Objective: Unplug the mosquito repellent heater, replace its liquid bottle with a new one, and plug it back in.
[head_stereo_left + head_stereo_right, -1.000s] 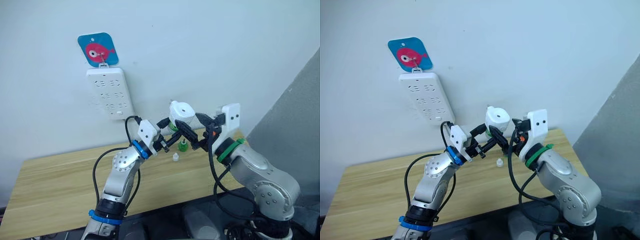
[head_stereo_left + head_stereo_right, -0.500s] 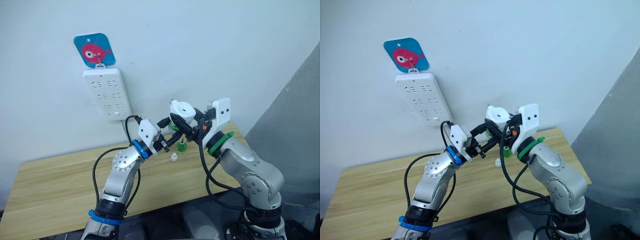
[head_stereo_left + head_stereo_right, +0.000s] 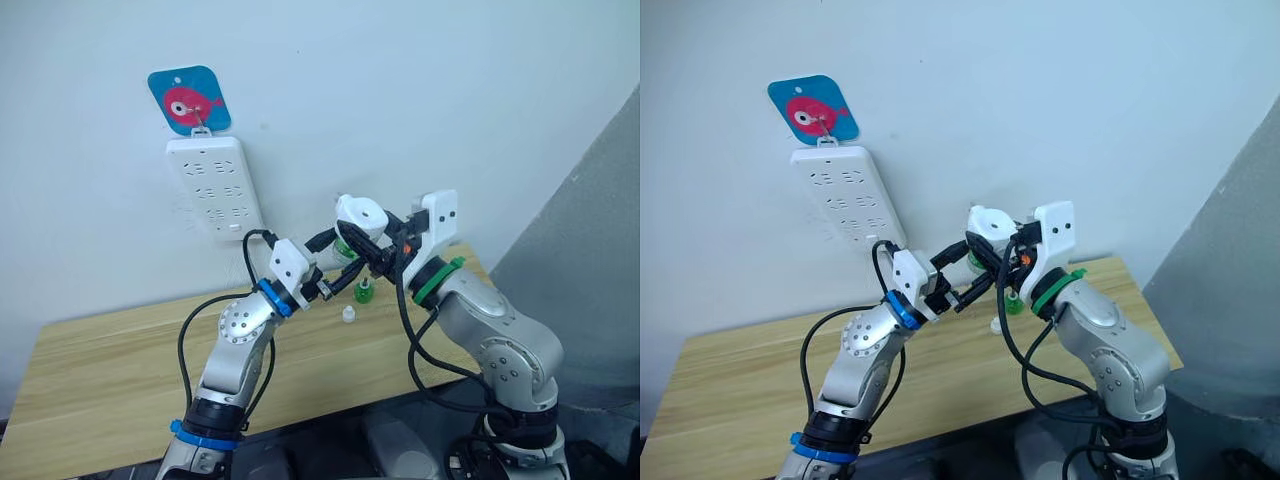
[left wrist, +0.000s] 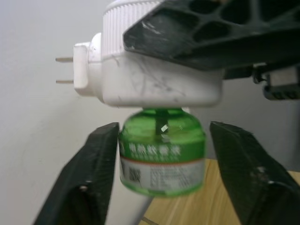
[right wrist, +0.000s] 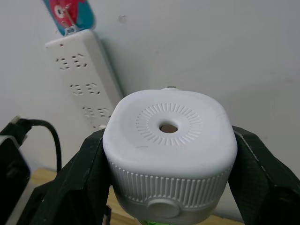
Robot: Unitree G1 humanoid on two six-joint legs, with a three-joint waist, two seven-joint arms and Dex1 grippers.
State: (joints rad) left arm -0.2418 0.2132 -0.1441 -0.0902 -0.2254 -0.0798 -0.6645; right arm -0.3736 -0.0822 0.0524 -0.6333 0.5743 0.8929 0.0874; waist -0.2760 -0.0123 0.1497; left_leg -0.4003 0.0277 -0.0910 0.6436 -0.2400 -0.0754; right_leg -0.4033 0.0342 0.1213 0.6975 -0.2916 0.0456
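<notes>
The mosquito repellent heater [image 5: 169,154] is held up in the air above the far right part of the bench [image 3: 120,370], unplugged, with its two metal prongs bare and pointing toward the wall. The right pincer [image 5: 168,187] is pinching it, one black finger pressed against each side of the white ribbed body, its domed face with the small dark hole turned toward that wrist.

A green liquid bottle [image 4: 161,150] hangs from the underside of the heater, its neck seated in the white body. The left pincer [image 4: 161,187] sits just under the heater with its fingers spread to either side of the bottle; one finger [image 4: 89,183] lies just beside or touching the bottle's label, I cannot tell which, while the other stands apart from it.

On the bench below, near the far edge, stand a second green bottle [image 3: 366,292] and, just in front of it, a small white cap [image 3: 348,315]. A white power strip [image 3: 216,186] hangs on the wall under a blue hook plate with a pink fish [image 3: 189,100], well apart from the heater.
</notes>
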